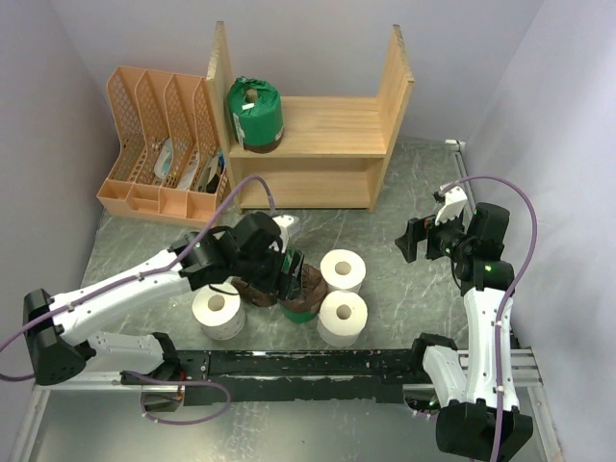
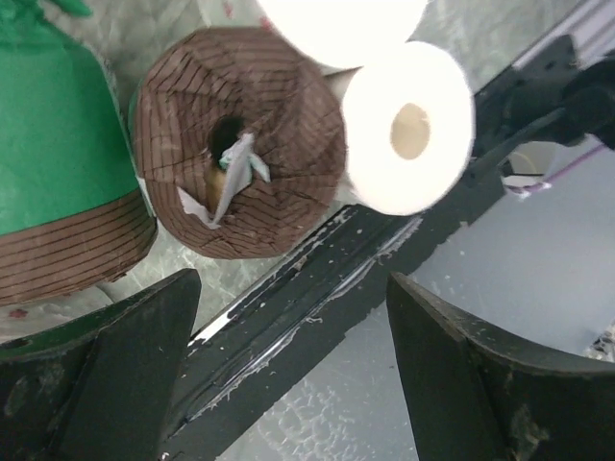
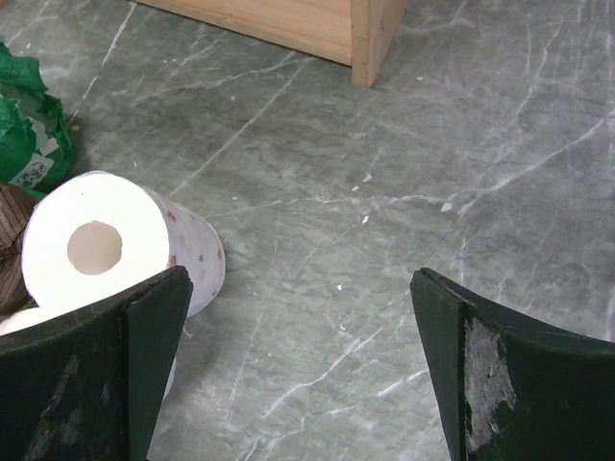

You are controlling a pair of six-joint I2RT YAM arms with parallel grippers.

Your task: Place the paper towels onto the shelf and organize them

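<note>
Paper towels stand on end, cores up; left fingers and right fingers gape wide, empty.

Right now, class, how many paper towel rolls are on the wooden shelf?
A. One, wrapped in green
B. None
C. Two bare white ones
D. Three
A: the only roll there is the green-wrapped roll, which stands on the shelf at the left end of its upper board.
</note>
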